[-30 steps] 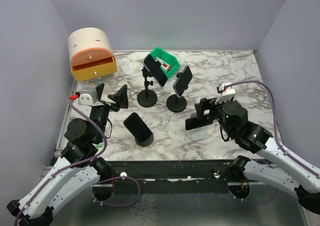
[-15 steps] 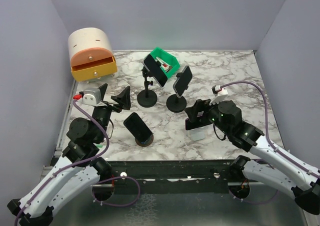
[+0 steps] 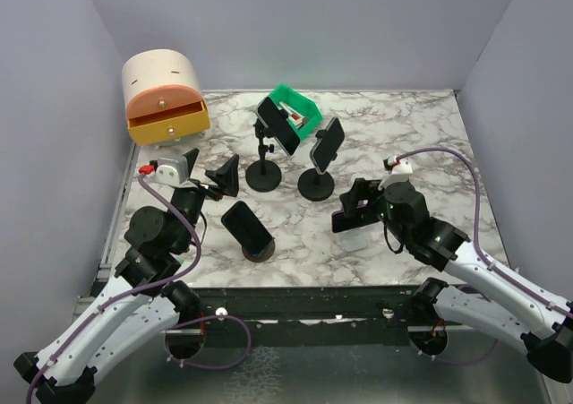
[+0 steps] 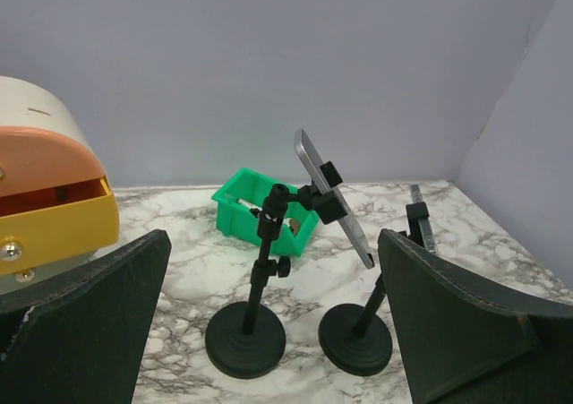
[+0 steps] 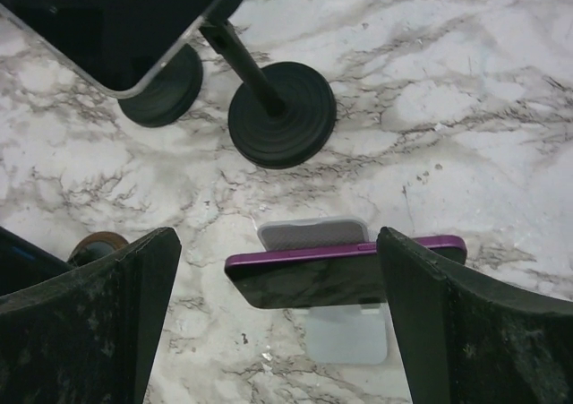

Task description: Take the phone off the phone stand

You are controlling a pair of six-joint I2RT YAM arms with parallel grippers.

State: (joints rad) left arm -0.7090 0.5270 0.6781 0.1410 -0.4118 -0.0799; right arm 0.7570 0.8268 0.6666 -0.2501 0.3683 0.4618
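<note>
Right gripper (image 3: pixel 354 205) is wide open and carrying nothing. Over the last second its arm swings in toward the table's middle and the wrist settles lower, right over the target! The purple phone (image 5: pixel 345 274) is not off yet: it sits on its long edge, propped against the pale stand (image 5: pixel 313 235), in the middle of the marble just in front of that gripper. The wrist view shows it framed between the two fingers (image 5: pixel 98 323). Its right end runs close up to the far finger, though whether they touch I cannot tell. That lineup reads as the approach finishing, with the squeeze and lift yet to come. Meanwhile the left gripper (image 3: pixel 206 173) creeps forward toward the tall black stands (image 3: pixel 263 178), also spread fully and empty. It looks like a bystander for this grab.
</note>
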